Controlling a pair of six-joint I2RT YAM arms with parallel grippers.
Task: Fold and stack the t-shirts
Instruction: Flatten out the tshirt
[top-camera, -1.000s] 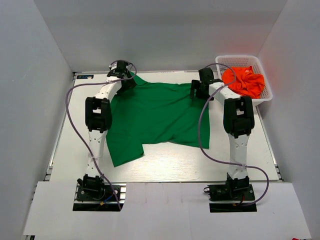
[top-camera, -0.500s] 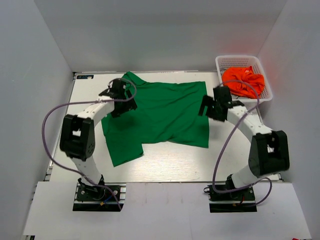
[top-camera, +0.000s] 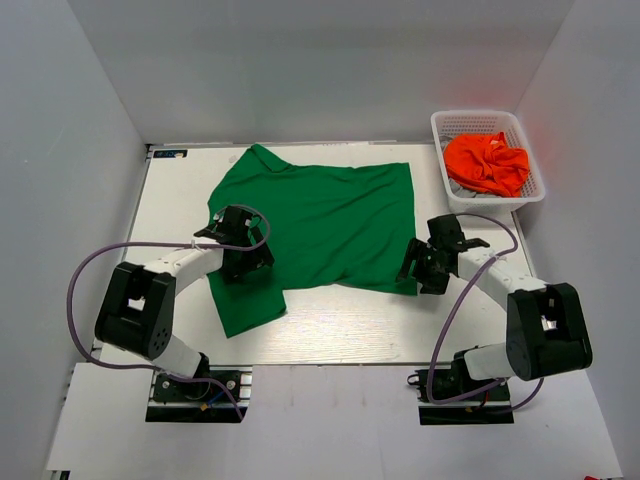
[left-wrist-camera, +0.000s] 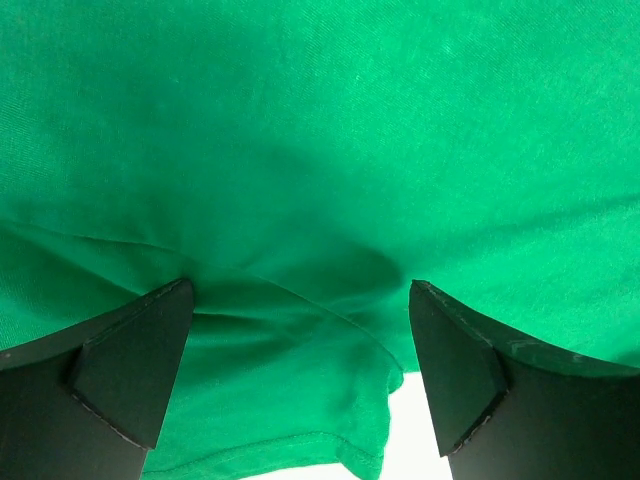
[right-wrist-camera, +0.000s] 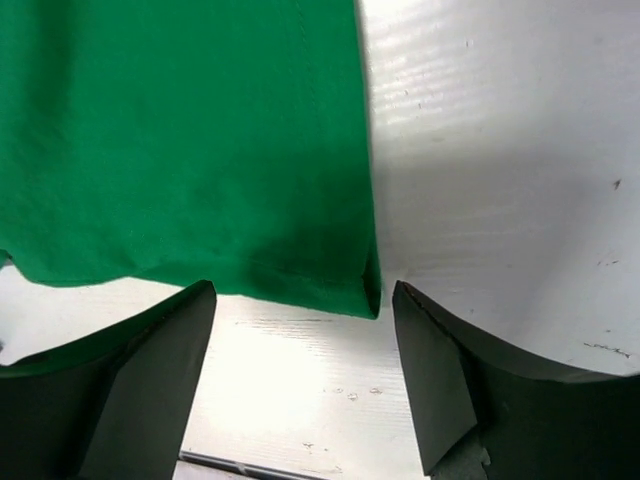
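The green t-shirt (top-camera: 320, 225) lies spread on the table (top-camera: 340, 335), its long axis left to right and its hem at the right. The orange t-shirt (top-camera: 487, 163) sits bunched in the basket (top-camera: 478, 114), far right. The right gripper (right-wrist-camera: 300, 300), jaws apart, straddles the near-right hem corner. The left gripper (left-wrist-camera: 300, 300), likewise spread, hovers over the near-left sleeve. Open tabletop lies nearer.

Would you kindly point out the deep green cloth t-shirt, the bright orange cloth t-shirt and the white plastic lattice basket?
Deep green cloth t-shirt (top-camera: 330, 220): top external view, body centre.
Bright orange cloth t-shirt (top-camera: 488, 163): top external view, crumpled centre.
White plastic lattice basket (top-camera: 475, 120): top external view, far wall.
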